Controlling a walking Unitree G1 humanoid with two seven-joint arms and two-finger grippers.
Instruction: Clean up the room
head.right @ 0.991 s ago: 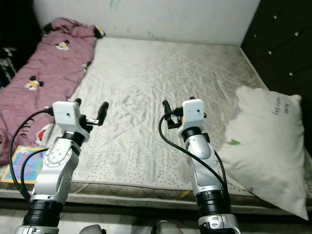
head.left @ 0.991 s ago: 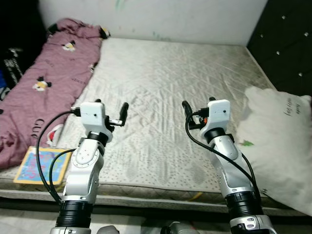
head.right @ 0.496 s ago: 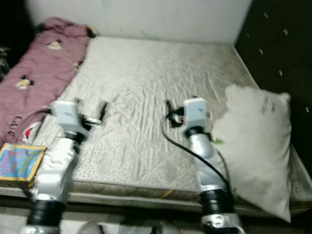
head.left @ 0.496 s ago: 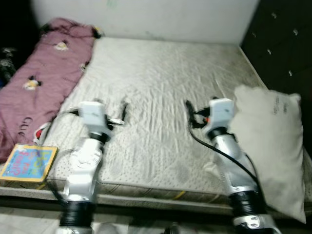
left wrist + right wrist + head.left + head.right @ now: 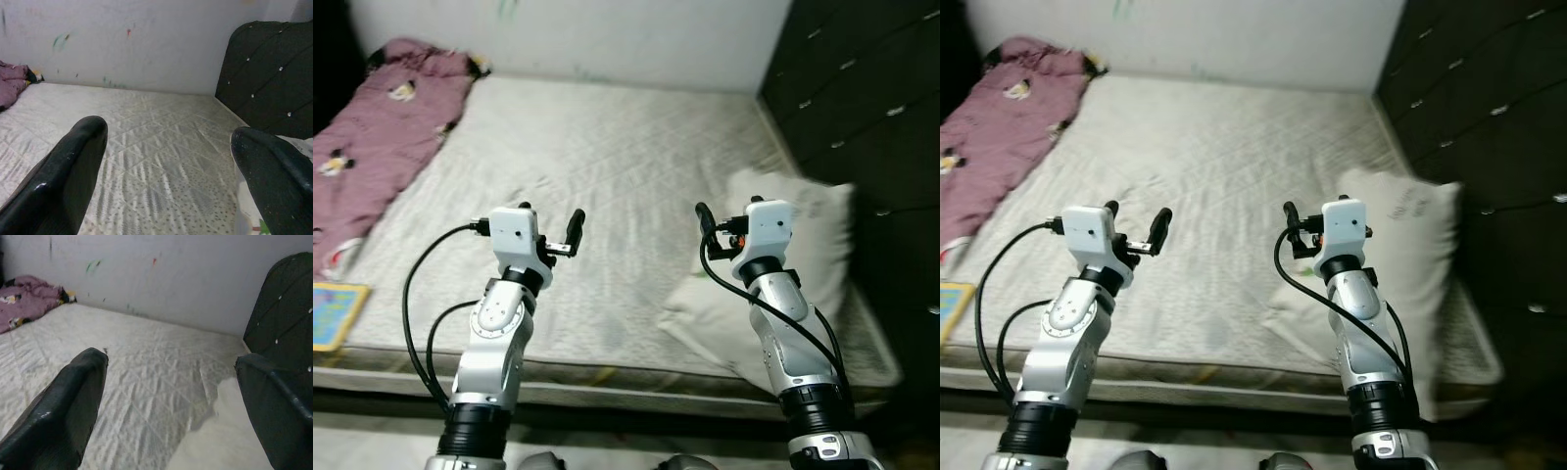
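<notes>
A white pillow (image 5: 822,250) lies on the right side of the pale quilted mattress (image 5: 617,147), next to the dark tufted panel (image 5: 862,108). A maroon blanket (image 5: 382,117) with small cartoon prints stretches along the mattress's far left. Both silver arms are raised over the near part of the bed. My left gripper (image 5: 168,134) stands open above bare mattress, nothing between its fingers. My right gripper (image 5: 171,364) is open too, just left of the pillow, whose corner (image 5: 230,431) lies below its fingers.
A colourful book (image 5: 333,313) rests on the bed's front left corner. A white wall (image 5: 578,34) closes off the far side. The bed's front edge (image 5: 607,377) runs just ahead of me, with pale floor below.
The whole view has swung to the right: blanket and book have slid toward the left edge, pillow and dark panel have come further in. Both grippers stay raised and open.
</notes>
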